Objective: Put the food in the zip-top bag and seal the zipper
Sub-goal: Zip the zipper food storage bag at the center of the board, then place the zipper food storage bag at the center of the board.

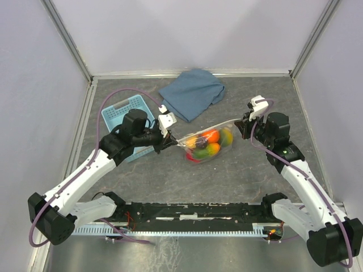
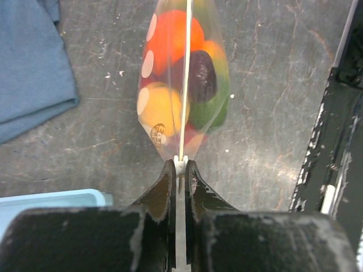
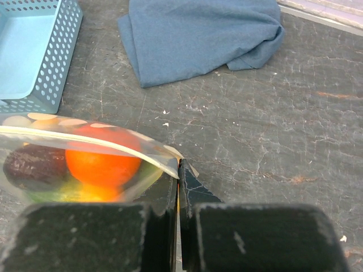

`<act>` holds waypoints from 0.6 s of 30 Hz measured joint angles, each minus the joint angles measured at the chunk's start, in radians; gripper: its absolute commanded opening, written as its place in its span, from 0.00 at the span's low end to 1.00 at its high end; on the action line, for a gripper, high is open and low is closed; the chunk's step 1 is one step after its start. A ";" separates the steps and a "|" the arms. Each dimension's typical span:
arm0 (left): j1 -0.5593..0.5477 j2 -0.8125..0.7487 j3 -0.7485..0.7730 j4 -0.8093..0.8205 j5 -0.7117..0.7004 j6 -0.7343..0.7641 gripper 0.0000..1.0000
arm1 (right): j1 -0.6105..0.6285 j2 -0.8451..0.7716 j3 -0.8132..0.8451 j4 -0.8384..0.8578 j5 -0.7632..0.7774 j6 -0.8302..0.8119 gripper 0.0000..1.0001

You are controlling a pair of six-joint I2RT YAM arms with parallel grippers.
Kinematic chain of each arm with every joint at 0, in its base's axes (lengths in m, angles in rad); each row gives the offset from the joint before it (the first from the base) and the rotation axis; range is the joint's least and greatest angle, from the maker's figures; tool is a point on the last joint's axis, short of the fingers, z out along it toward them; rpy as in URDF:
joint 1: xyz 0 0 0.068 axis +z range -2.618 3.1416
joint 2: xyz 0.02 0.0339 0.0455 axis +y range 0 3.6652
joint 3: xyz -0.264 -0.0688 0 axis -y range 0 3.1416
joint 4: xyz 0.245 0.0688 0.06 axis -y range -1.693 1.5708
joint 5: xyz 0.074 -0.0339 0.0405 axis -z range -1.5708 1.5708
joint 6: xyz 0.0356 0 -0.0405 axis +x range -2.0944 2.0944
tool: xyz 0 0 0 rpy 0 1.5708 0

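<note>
Top external view: the zip-top bag (image 1: 207, 145), the food (image 1: 205, 143) inside, stretches between the left gripper (image 1: 173, 141) and the right gripper (image 1: 245, 121), each clamped on one end of the zipper (image 2: 185, 85). Filling looks finished and sealing is in hand. The next move probably calls for pinching along that strip.

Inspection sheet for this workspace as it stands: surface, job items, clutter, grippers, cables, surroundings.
Surface: dark grey table, scuffed and scratched, with white specks.
Job's things: zip-top bag holds the toy fruits and hangs stretched between the two grippers. Its zipper runs as one thin line; a full seal cannot be confirmed.
Clutter: blue cloth at the far edge; light-blue basket far left.
Grippers: left gripper shut on the zipper's end; right gripper shut on the bag's opposite corner.
Cables: purple cables loop along both arms, clear of the bag.
Surroundings: pale walls and a metal frame.
</note>
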 measured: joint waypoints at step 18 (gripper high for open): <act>0.006 0.014 -0.241 0.299 -0.032 -0.461 0.11 | -0.036 -0.003 0.058 -0.124 0.098 0.094 0.74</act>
